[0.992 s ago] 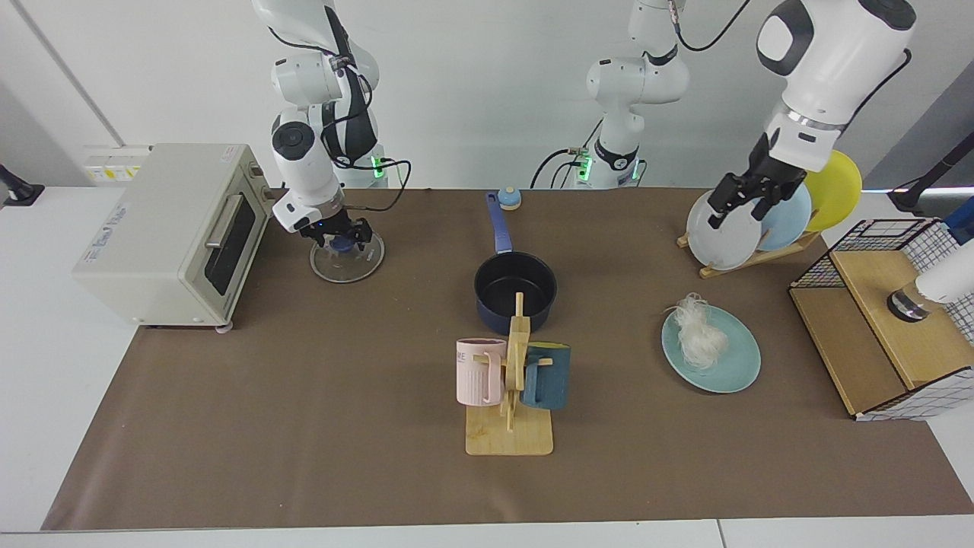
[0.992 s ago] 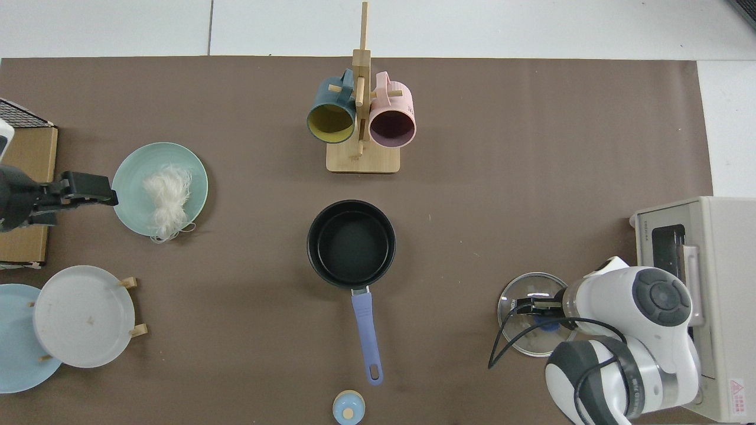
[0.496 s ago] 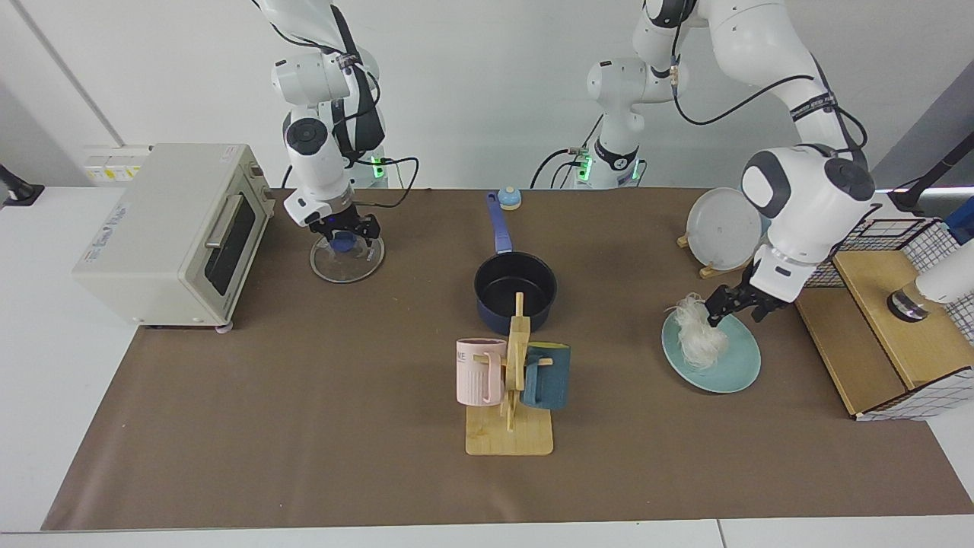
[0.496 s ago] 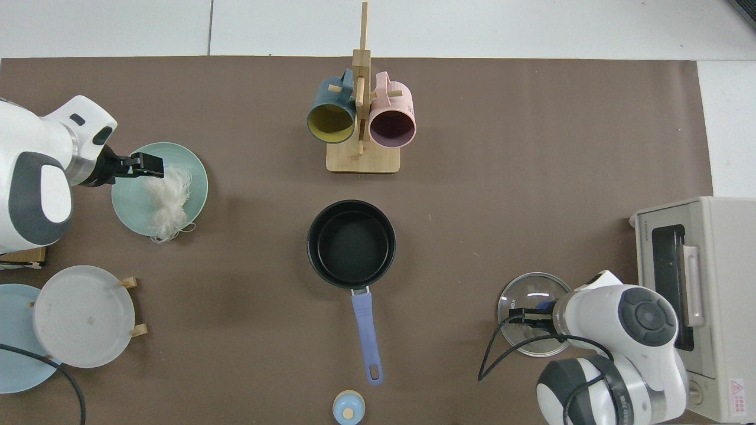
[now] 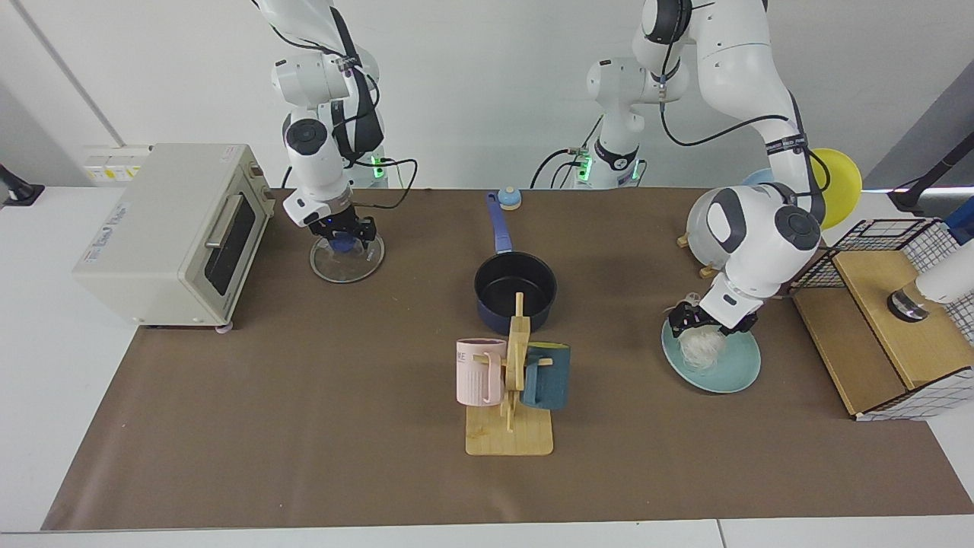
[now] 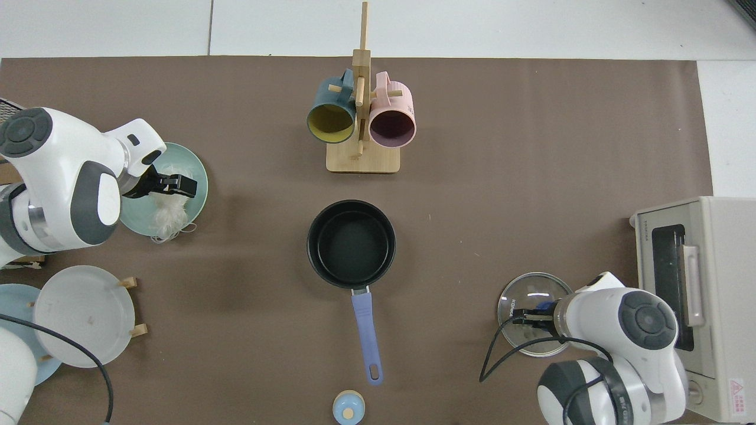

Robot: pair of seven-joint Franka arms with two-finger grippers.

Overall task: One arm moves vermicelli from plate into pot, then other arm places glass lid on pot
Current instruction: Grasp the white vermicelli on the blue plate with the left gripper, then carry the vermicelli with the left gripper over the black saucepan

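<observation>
Facing view, nearest the camera: a wooden mug stand (image 5: 509, 403) carries a pink mug (image 5: 479, 371) and a dark teal mug (image 5: 547, 376). Beyond it, to one side, the left gripper (image 5: 708, 322) is lowered onto the teal plate (image 5: 734, 367), its fingers spread around the top of the vermicelli (image 5: 701, 348), which lies directly beneath and between them. The top view shows the left gripper (image 6: 177, 186) over the noodle clump (image 6: 167, 208), strands trailing past the plate (image 6: 196, 171) rim. Midway between the two grippers stands the pot (image 5: 515, 289), interior bare, handle pointing toward the arm bases. Farther back, the right gripper (image 5: 344, 236) sits over the glass lid (image 5: 347, 261), its fingers at either side of the blue knob; whether they pinch it cannot be told. The lid lies flat on the table below this gripper, just beside a toaster oven (image 5: 171, 232). A rack of plates (image 5: 711, 228) stands behind the left gripper.
</observation>
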